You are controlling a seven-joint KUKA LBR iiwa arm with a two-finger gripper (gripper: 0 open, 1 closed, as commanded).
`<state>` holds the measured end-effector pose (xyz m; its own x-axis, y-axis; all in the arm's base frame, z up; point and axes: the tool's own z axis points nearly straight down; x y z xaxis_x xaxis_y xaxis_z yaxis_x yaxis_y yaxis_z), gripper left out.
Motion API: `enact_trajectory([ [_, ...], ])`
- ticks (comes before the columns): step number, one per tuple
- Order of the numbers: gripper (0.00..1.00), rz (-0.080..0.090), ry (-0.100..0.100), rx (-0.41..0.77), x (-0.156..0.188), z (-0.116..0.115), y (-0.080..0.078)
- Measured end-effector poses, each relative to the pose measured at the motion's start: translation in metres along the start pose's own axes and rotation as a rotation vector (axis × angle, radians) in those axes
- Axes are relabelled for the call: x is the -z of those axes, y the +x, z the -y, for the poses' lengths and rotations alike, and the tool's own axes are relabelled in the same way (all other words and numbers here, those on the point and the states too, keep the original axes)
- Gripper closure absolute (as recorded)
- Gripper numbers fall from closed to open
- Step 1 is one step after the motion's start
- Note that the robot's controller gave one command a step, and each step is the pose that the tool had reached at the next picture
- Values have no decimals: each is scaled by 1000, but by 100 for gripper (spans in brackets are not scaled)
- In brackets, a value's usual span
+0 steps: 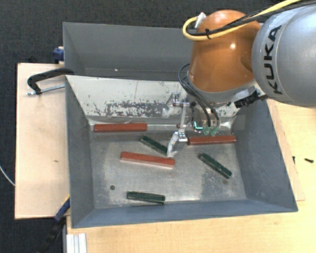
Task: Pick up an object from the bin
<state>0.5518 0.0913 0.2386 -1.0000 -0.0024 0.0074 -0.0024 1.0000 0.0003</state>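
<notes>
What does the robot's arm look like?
The arm is fat, round and silver-grey with black KUKA letters. Its wrist wears a shiny orange dome. A yellow cable loops over the top, black cables hang below, and the small gripper is silvery metal.

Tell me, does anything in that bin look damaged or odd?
The bin's back wall carries a band of dark speckled scuffs. The red sticks and green sticks lie scattered at angles, none visibly broken.

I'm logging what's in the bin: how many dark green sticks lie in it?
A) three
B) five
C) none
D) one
A: the front green stick, the right green stick and the middle green stick make three.
</notes>
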Motion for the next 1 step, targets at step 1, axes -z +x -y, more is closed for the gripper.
enact_trajectory([
  [1,0,9,-1,-2,5,0,-1],
])
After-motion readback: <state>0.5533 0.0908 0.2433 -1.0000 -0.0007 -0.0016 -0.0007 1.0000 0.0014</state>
